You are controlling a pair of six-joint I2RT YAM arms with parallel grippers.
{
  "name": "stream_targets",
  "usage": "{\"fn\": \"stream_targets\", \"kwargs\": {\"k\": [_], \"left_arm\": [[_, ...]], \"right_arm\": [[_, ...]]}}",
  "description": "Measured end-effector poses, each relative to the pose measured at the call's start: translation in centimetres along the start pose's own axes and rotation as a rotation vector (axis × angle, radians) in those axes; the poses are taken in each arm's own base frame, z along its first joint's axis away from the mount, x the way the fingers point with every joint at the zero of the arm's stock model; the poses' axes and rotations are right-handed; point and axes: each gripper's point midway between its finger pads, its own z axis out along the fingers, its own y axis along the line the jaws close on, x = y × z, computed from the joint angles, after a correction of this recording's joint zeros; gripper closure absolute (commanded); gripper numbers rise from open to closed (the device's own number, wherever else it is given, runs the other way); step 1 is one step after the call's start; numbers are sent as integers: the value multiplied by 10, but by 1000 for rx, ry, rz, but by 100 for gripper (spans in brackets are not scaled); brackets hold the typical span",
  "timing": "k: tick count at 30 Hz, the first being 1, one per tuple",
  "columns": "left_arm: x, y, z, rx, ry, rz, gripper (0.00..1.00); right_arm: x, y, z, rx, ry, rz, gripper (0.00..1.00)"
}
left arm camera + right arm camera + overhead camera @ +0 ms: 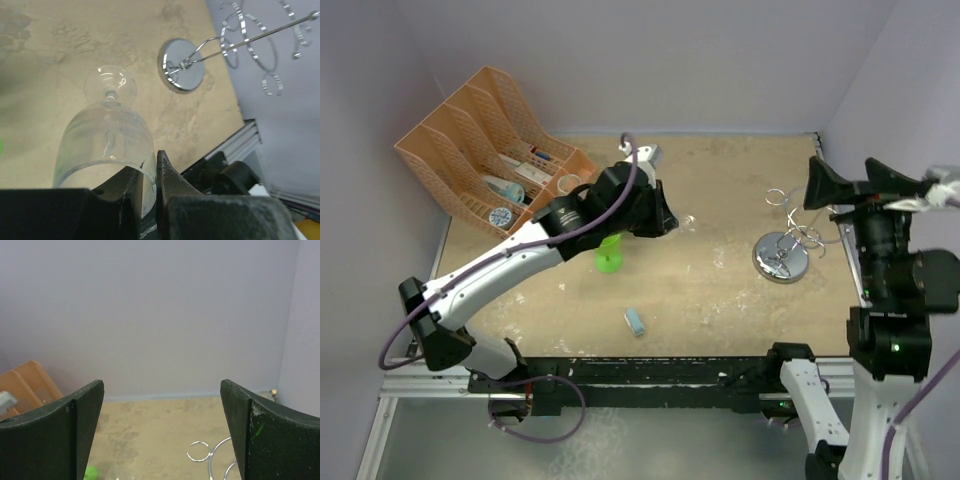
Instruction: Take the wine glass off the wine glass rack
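The wine glass (pixel 107 145) is clear and thin-walled, with a rounded bowl, a slim stem and a flat round foot. It is off the wine glass rack (pixel 181 65), which stands well apart at the upper right of the left wrist view. The left gripper (pixel 149 190) has the glass by the rim, its black fingers (pixel 170 187) nearly closed, one inside the bowl and one outside. The foot points away over the mottled tan table (pixel 720 310); I can't tell whether it touches. The rack is all shiny chrome — a mirror disc, a thin post and curled wire loops. At the right of the top view the right gripper (pixel 162 435) is spread wide, holding nothing — just lilac wall beyond.
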Motion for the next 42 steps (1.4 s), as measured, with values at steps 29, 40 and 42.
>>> {"fn": "stream_targets", "kwargs": {"k": [29,40,42], "left_arm": [[91,92,79,-450,517,319,100],[91,113,79,-447,519,274,95],[90,115,77,-446,515,266,88]], "right_arm": [[-38,-14,-55,104,-163,-118,0],[-36,-15,-57,111,-153,-123,0],[-37,-15,-58,111,-150,-123,0]]}}
